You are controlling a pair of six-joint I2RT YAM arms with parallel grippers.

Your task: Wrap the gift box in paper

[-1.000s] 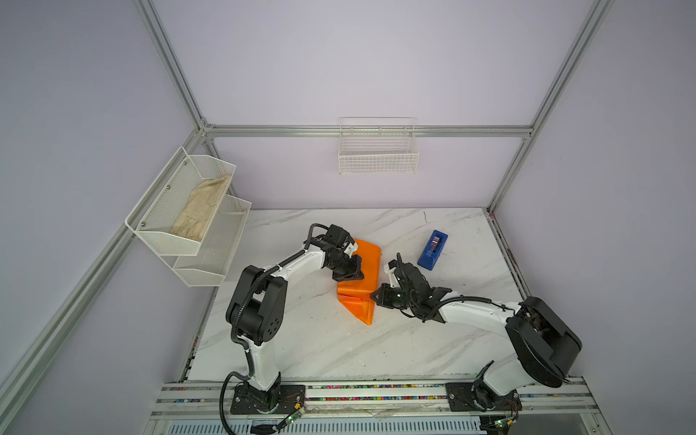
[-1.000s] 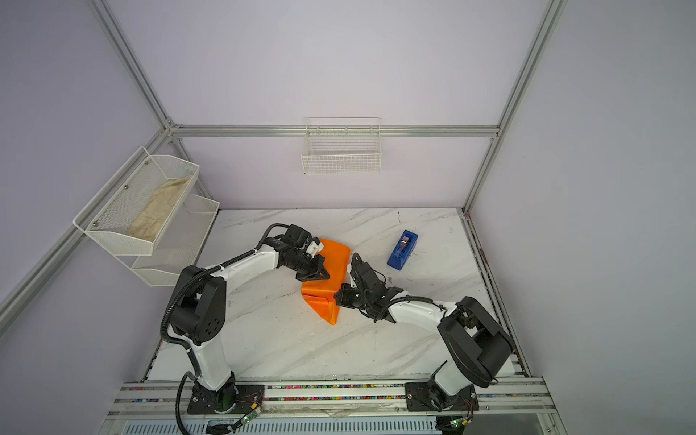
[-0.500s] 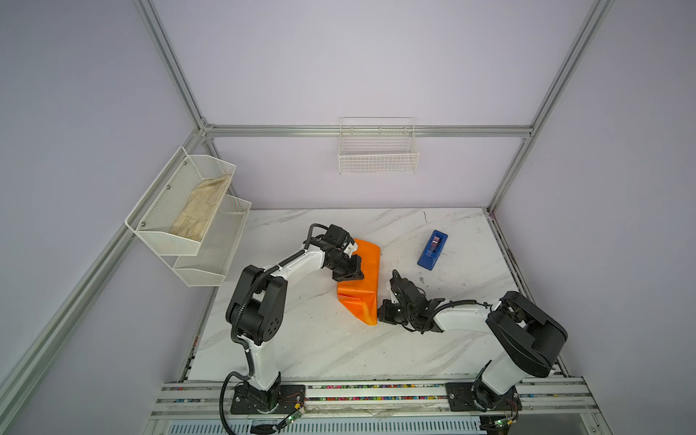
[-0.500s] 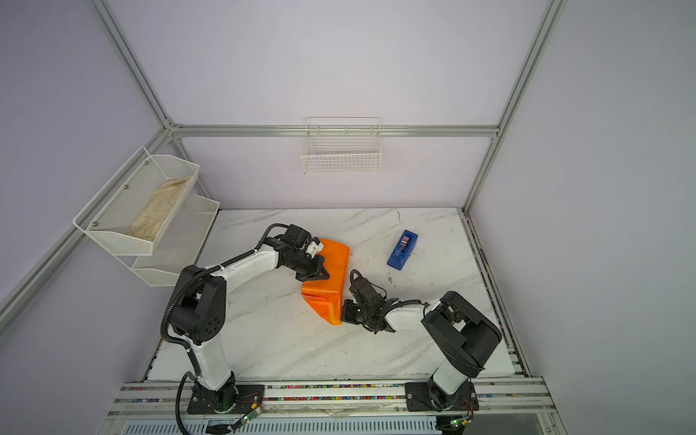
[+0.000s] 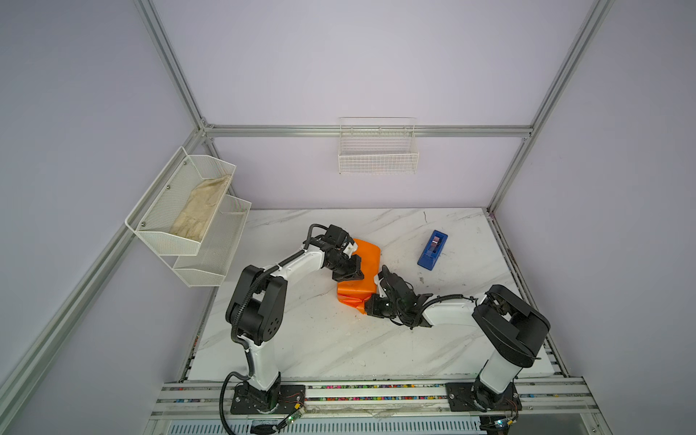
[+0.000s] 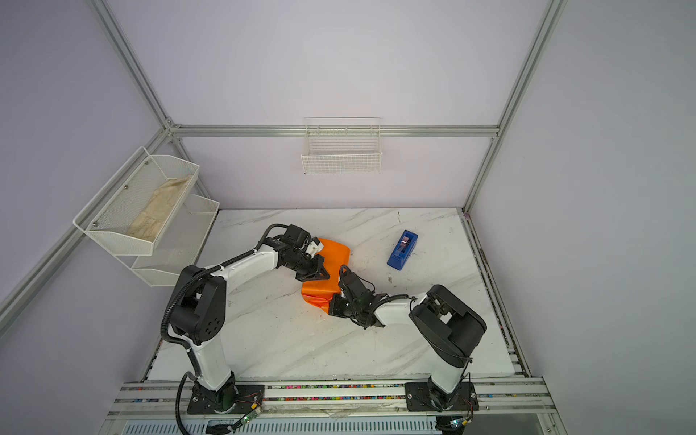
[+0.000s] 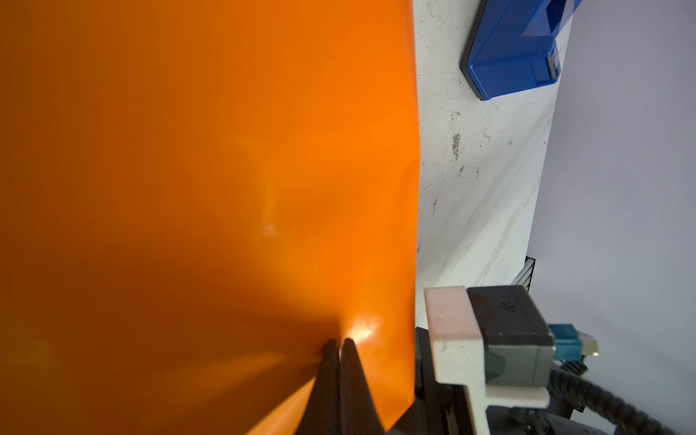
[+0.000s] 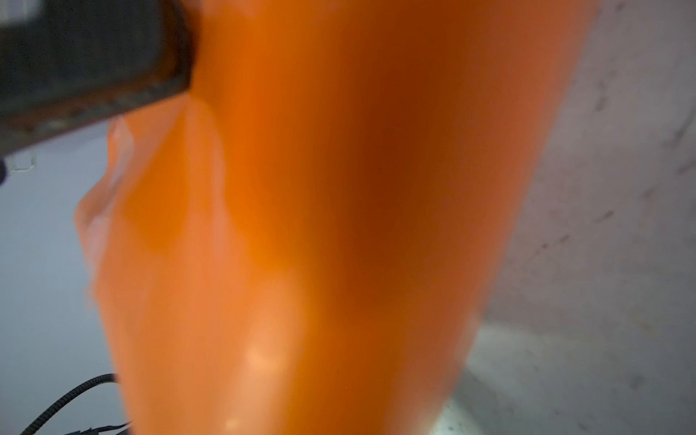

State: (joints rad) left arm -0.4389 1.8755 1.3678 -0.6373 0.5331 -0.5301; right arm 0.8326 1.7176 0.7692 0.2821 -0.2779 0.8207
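Observation:
The orange paper [image 5: 367,254] [image 6: 335,252] lies folded into a bundle at the middle of the table. The gift box is hidden under it. My left gripper [image 5: 348,277] [image 6: 315,277] is shut, and its tips [image 7: 338,344] press on the paper [image 7: 207,169] near the bundle's left edge. My right gripper [image 5: 367,303] [image 6: 332,306] lies low on the table against the creased near end of the bundle, shut. In the right wrist view blurred orange paper [image 8: 339,226] fills the middle of the picture and part of a dark gripper shows at the top left.
A blue tape dispenser [image 5: 432,250] [image 6: 402,250] [image 7: 512,56] sits on the table to the right of the bundle. A two-tier wire shelf [image 5: 162,233] on the left wall holds a beige cloth [image 5: 201,207]. A wire basket [image 5: 378,158] hangs on the back wall.
My right gripper has moved from the bundle's right side toward the front and in against its near end. The left gripper has stayed pressed on the paper.

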